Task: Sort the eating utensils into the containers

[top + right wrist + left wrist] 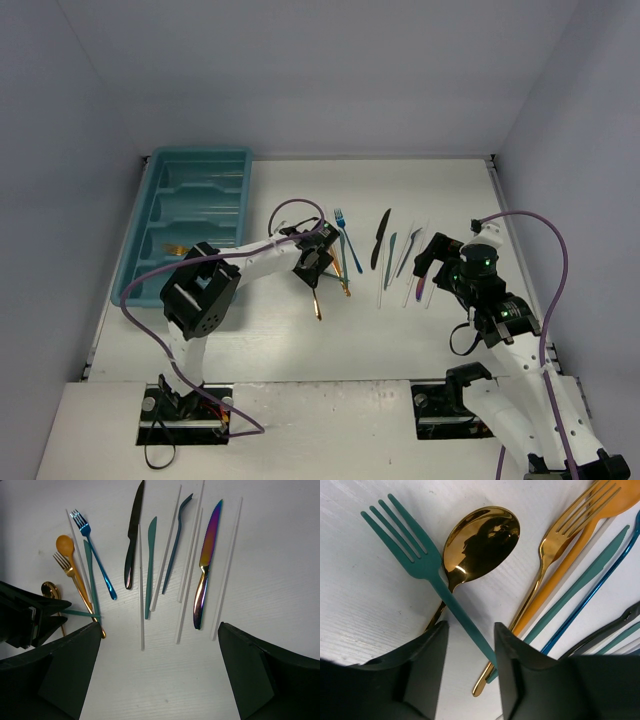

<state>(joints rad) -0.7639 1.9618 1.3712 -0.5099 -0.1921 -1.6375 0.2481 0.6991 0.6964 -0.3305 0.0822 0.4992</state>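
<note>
Left gripper [470, 630]: dark jaws part-way apart, straddling the handle of the slim teal fork [420, 562]. A gap shows on the 9 o'clock side, so nothing is clamped.
Teal fork: lies on the white table [360, 610] with tines toward 11 o'clock in the left wrist view. Its handle crosses over the stem of the polished gold spoon [482, 540].
Neighbours: a gold fork [555, 542] and an orange spoon [580, 545] sit just beside, at 2 o'clock.
Step in hand: likely grasping the teal fork.
Doing it well: centre the handle, close on it alone, clear of the spoon stem beneath, and lift straight up before swinging.
Destination: the rectangular teal plastic tray [200, 153] of long compartments, at 9 o'clock from the left gripper in the top view.
Right gripper [159, 630]: wide apart and empty, with the black knife [134, 530] and the iridescent purple knife [210, 535] toward 12 o'clock.
</note>
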